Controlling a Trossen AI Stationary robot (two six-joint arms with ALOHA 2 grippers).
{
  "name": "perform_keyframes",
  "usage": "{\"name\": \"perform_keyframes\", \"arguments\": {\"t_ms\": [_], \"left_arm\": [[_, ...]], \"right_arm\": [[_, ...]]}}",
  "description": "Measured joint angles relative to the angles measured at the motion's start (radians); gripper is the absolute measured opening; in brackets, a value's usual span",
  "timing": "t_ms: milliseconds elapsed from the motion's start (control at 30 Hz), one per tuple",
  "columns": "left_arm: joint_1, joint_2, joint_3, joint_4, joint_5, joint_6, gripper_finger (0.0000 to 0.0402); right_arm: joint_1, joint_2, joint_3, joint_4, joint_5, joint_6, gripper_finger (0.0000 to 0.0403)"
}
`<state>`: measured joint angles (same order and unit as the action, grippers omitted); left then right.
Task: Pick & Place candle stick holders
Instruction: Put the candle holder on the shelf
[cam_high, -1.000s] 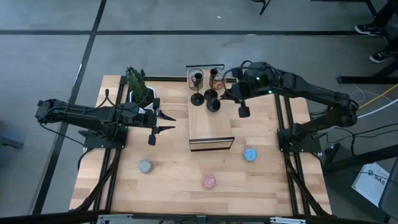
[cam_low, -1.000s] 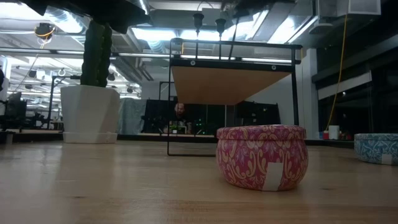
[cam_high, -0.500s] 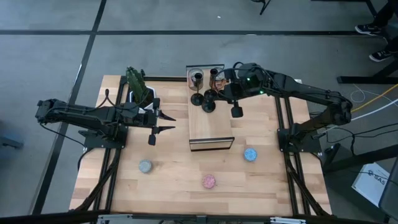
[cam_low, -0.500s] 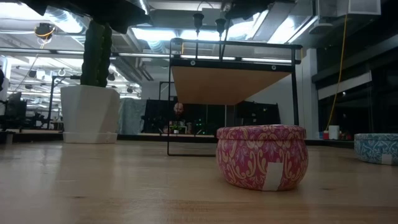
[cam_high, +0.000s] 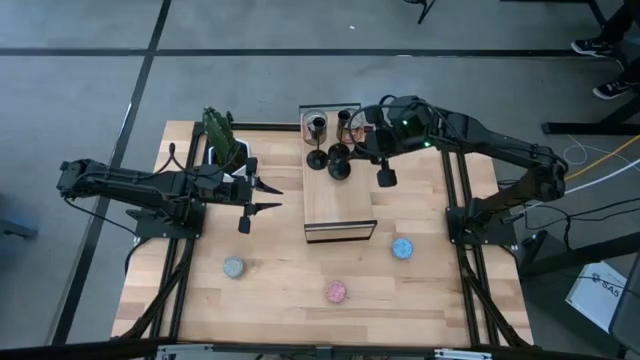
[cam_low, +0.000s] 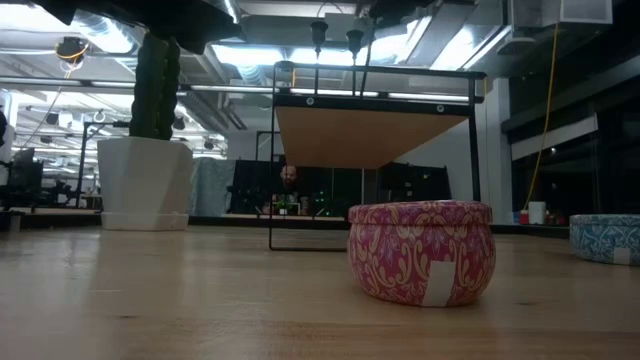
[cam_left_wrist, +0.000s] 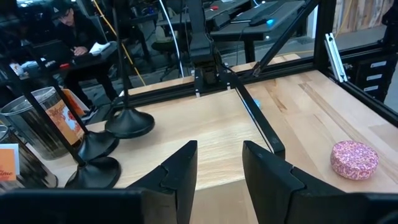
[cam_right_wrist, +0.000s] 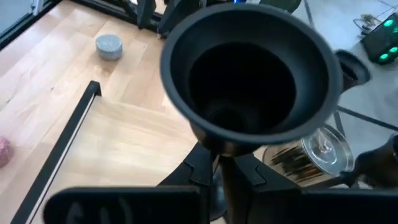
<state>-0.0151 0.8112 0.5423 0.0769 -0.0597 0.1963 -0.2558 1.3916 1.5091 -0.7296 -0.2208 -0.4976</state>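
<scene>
Three black candle stick holders stand close together at the far end of a raised wooden platform (cam_high: 340, 205). Their round bases (cam_left_wrist: 129, 124) show in the left wrist view. My right gripper (cam_high: 352, 150) is shut on the nearest one (cam_high: 340, 168), whose wide cup (cam_right_wrist: 249, 74) fills the right wrist view. My left gripper (cam_high: 262, 197) is open and empty, left of the platform, its fingers (cam_left_wrist: 186, 174) pointing at it. My right gripper pinches the holder's thin stem (cam_right_wrist: 229, 177) just below the cup, between its two fingers (cam_right_wrist: 199, 171), which lie across the stem. It comes from the table's right, slanting down. The stem (cam_low: 366, 60) leans a little. I cannot tell whether the base rests on the platform.
Two shiny metal tins (cam_high: 315, 123) stand behind the holders. A potted cactus (cam_high: 222, 135) stands at the far left. Grey (cam_high: 233, 267), pink (cam_high: 336, 291) and blue (cam_high: 402, 248) round tins lie on the near half of the table.
My right gripper has shifted a little toward the table's left edge with the holder, whose base has slid with it along the platform's far end.
</scene>
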Motion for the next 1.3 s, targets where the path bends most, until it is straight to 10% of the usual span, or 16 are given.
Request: {"name": "perform_keyframes", "arguments": {"t_ms": [1300], "left_arm": [[0.000, 0.000, 0.000, 0.001, 0.001, 0.000, 0.0125]], "right_arm": [[0.000, 0.050, 0.004, 0.008, -0.042, 0.019, 0.0070]]}}
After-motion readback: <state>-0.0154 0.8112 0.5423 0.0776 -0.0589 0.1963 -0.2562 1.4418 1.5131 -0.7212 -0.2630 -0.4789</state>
